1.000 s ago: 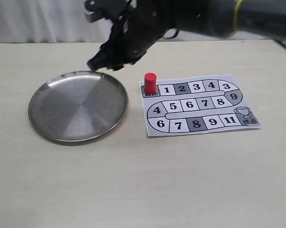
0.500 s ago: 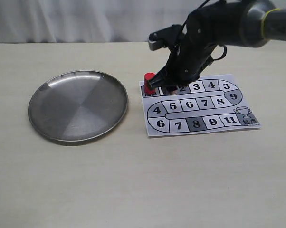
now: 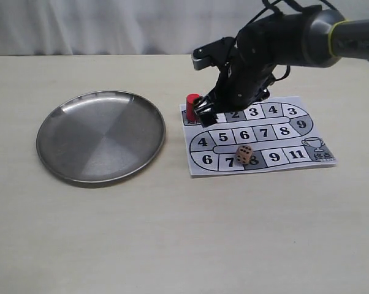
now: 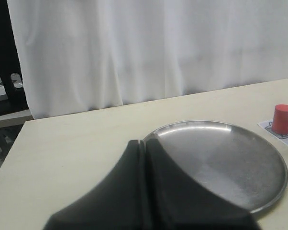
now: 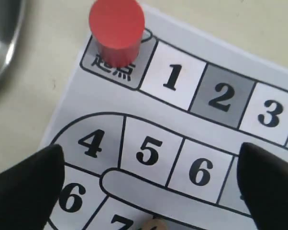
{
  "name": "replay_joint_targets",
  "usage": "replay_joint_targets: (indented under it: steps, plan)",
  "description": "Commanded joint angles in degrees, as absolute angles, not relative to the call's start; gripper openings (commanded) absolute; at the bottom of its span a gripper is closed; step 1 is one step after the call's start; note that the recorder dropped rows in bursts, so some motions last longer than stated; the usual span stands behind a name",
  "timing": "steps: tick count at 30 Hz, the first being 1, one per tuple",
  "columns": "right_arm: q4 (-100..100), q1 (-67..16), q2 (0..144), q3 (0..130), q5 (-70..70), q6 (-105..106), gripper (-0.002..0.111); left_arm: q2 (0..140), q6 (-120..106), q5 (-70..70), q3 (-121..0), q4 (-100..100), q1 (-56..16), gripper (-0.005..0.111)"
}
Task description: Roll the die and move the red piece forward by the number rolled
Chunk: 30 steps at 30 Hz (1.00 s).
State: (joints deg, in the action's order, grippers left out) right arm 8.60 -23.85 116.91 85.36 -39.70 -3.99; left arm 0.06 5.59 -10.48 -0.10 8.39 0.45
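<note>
The tan die (image 3: 245, 154) lies on the paper game board (image 3: 295, 136), on the lower row between squares 7 and 8. Only its edge (image 5: 153, 225) shows in the right wrist view. The red piece (image 3: 191, 100) (image 5: 116, 29) stands upright on the start square at the board's far left corner. My right gripper (image 3: 210, 111) (image 5: 149, 184) hovers open just above squares 4 to 6, right beside the red piece, with nothing between its fingers (image 5: 27, 187). My left gripper (image 4: 145, 143) is shut and empty, held well above the table and pointing nearly level. It is outside the exterior view.
A round metal plate (image 3: 101, 138) (image 4: 220, 163) with nothing in it sits left of the board. A white curtain hangs behind the table's far edge.
My right arm swung from the plate's far rim to the board beside the red piece. The die, unseen before, now rests on the board's lower row.
</note>
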Motion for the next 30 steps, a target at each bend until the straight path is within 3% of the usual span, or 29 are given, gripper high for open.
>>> replay_joint_targets:
  steps: [1, 4, 7, 13, 19, 26, 30]
  plan:
    - [9.09, -23.43, 111.62, 85.29, -39.30, -3.80, 0.088, 0.00, 5.64, -9.93, 0.00, 8.28, -0.03, 0.000]
    - [9.09, -23.43, 108.40, 85.29, -40.03, -3.80, 0.076, 0.00, 5.64, -9.93, 0.00, 8.28, -0.03, 0.000]
    - [9.24, -23.31, 105.49, 85.29, -42.11, -3.80, 0.055, 0.00, 5.64, -9.93, 0.00, 8.28, -0.03, 0.000]
    - [9.82, -23.31, 100.38, 82.63, -44.31, -3.80, 0.005, 0.00, 5.64, -9.93, 0.00, 8.28, -0.03, 0.000]
    - [9.95, -23.31, 98.71, 70.60, -43.99, -5.41, 0.004, 0.00, 5.64, -9.93, 0.00, 8.28, -0.03, 0.000]
    - [9.83, -23.31, 102.77, 57.48, -30.68, -5.81, 0.004, 0.00, 5.64, -9.93, 0.00, 8.28, -0.03, 0.000]
    - [9.83, -23.31, 106.35, 55.99, -29.22, -5.81, 0.004, 0.00, 5.64, -9.93, 0.00, 8.28, -0.03, 0.000]
